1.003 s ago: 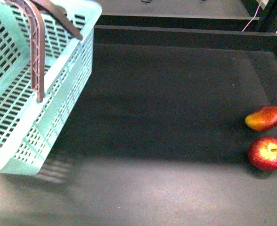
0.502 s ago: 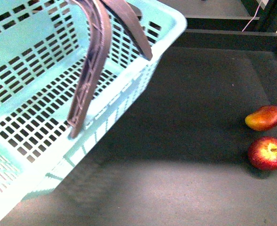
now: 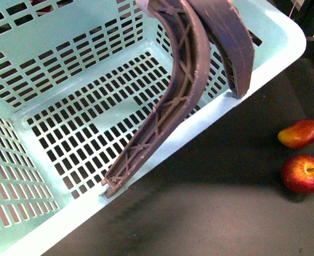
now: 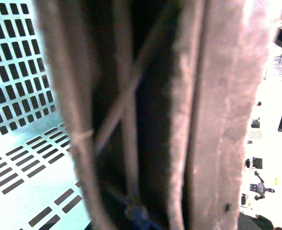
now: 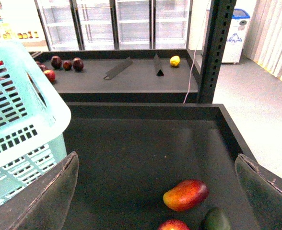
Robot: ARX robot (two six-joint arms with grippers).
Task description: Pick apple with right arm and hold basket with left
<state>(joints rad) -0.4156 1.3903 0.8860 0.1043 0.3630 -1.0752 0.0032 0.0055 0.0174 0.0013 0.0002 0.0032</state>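
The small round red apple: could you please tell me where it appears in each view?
Front view: the small round red apple lies far right.
Left wrist view: not in it.
Right wrist view: the apple is cut by the frame edge.
Shared landmark: the elongated red-orange fruit beside it.

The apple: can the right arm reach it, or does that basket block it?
Probably yes: the apple lies uncovered, the basket is off to one side, and the open right claw hangs near it.
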